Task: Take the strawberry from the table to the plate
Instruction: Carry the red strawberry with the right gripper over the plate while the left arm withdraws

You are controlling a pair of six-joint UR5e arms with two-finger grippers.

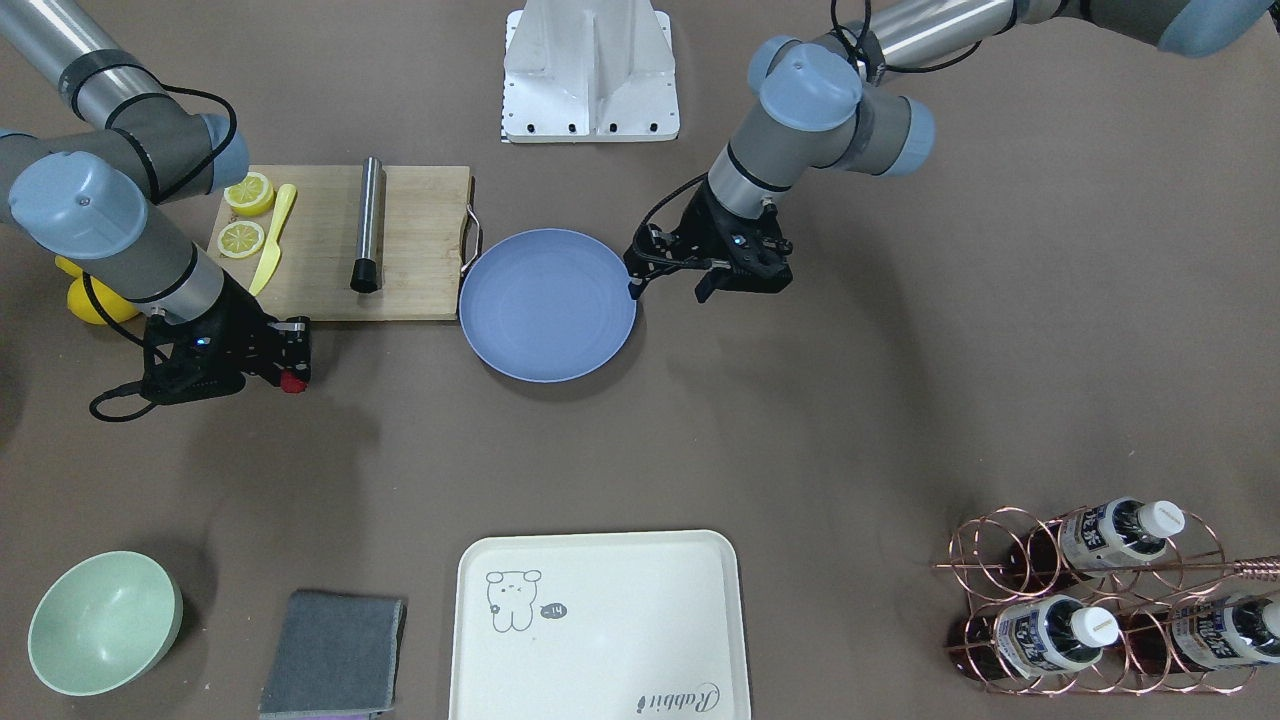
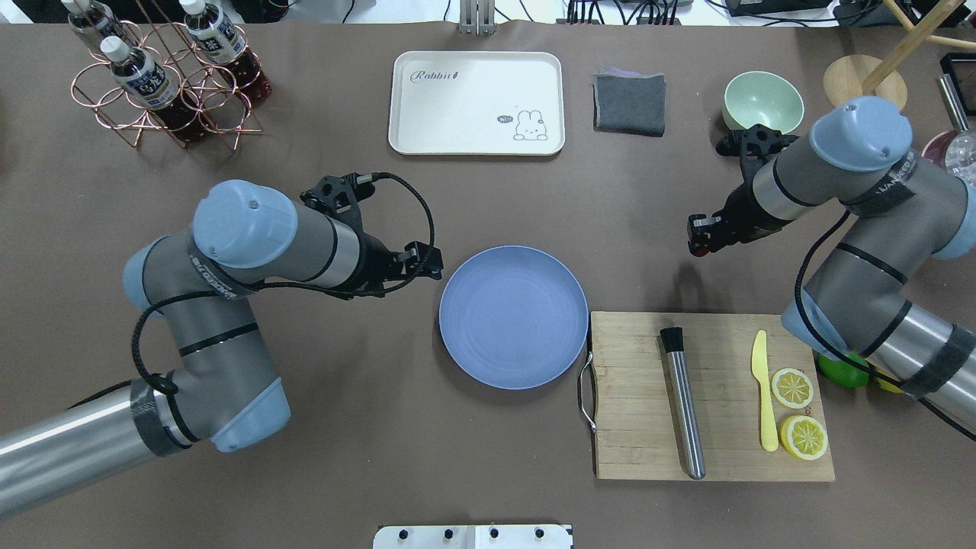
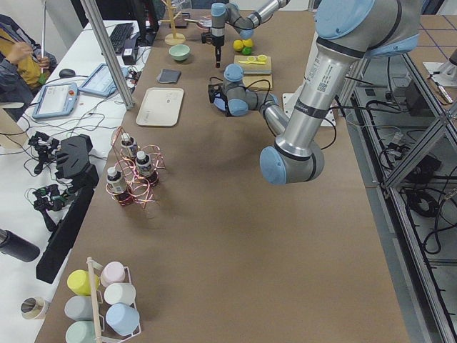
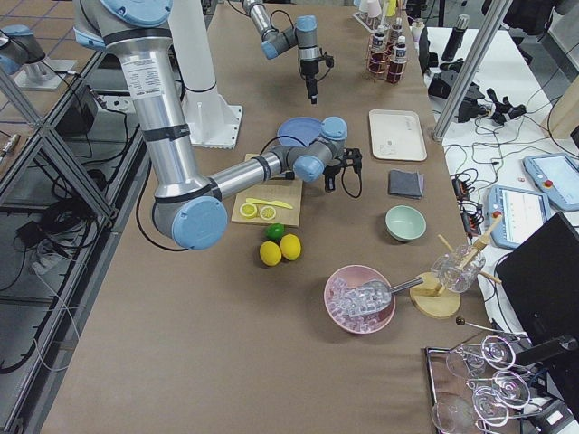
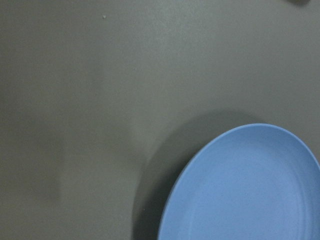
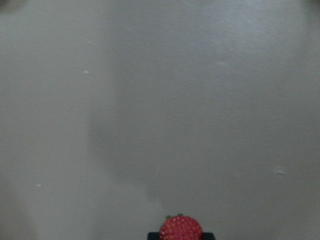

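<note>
One strawberry [image 6: 181, 229] is sitting clamped in my right gripper [image 1: 294, 372] above the matte brown-grey table [image 1: 800, 420], well apart from the plate [image 1: 547, 305]. My left gripper [image 1: 712, 285] is hanging beside the plate; whether it is open or closed I cannot tell.

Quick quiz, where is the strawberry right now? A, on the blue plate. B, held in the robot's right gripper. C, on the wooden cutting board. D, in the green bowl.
B: the strawberry shows as a red spot pinched at the tip of the right gripper, off to the side of the plate, which holds nothing.
</note>
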